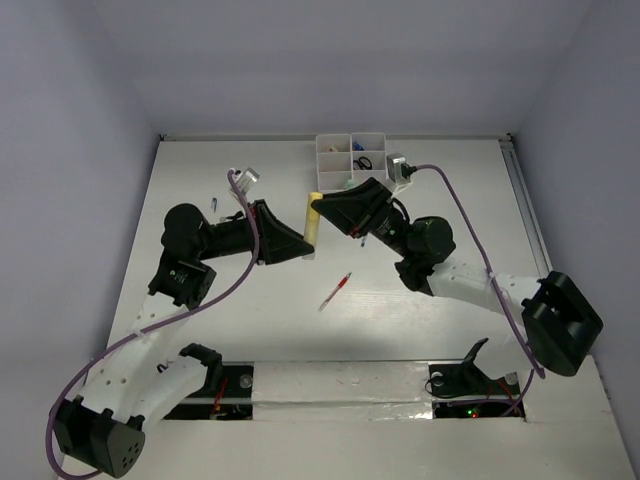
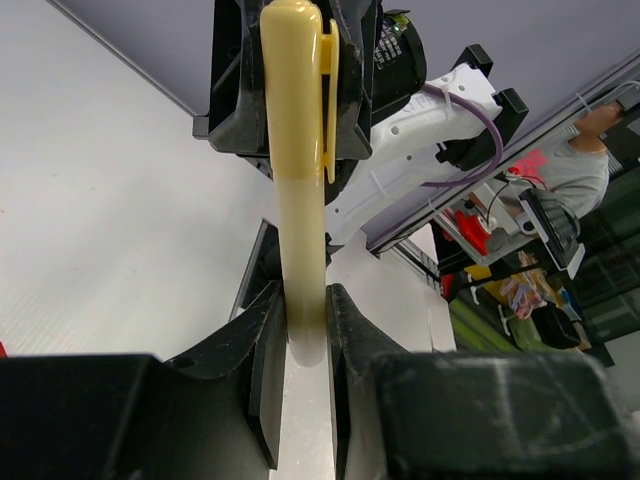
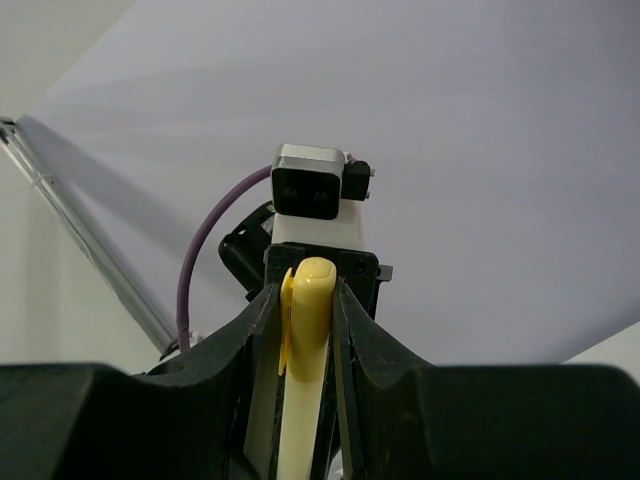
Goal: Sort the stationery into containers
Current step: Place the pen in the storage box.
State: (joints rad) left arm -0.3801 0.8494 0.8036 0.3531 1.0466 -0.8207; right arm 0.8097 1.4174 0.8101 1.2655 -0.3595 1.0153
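A cream marker with a yellow cap hangs above the table between both grippers. My left gripper is shut on its pale lower end, which the left wrist view shows pinched between the pads. My right gripper is shut on the yellow clipped cap, with one finger on each side. A red pen lies on the table in front of the grippers. The white divided tray stands at the far edge, with black scissors and other small pieces in its compartments.
A small blue item lies on the table at the far left. Purple cables trail from both wrists. The arm bases and a taped strip line the near edge.
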